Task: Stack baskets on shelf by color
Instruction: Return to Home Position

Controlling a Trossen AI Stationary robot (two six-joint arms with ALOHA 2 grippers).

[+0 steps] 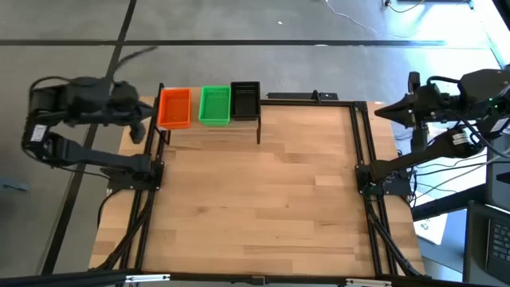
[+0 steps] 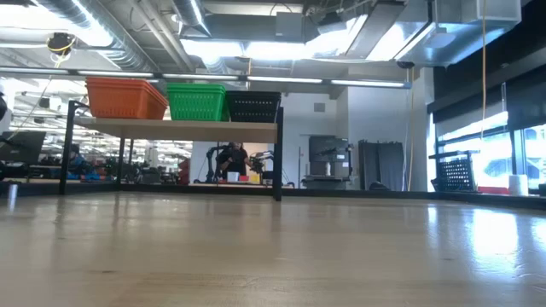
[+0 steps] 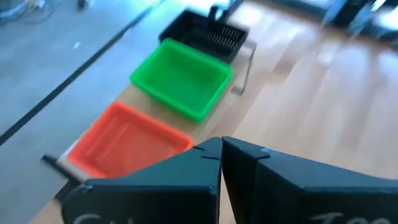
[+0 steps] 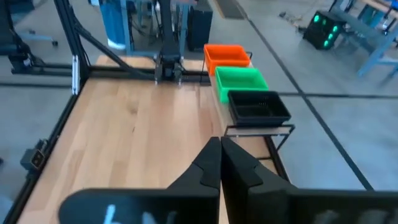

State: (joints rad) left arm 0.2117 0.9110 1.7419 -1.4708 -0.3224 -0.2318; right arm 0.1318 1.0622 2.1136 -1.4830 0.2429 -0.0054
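left arm shown folded at the table's left edge, the left gripper (image 1: 148, 112) slanted down and just beside the orange rectangular lattice-walled plastic basket (image 1: 174, 108), fingers pressed together on nothing. right arm shown folded at the right edge, the right gripper (image 1: 379, 112) likewise closed and empty, well apart from the baskets. orange, bright green lattice plastic basket (image 1: 214, 105) and black lattice plastic basket (image 1: 245, 99) are set side by side in 1 row on the light wooden plank shelf (image 2: 171, 130), carried on thin black metal uprights at the table's far left corner.

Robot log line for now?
wooden shelf: orange plastic lattice baskets, green baskets, black baskets | left tool shut, beside shelf | right tool shut, off wooden tabletop
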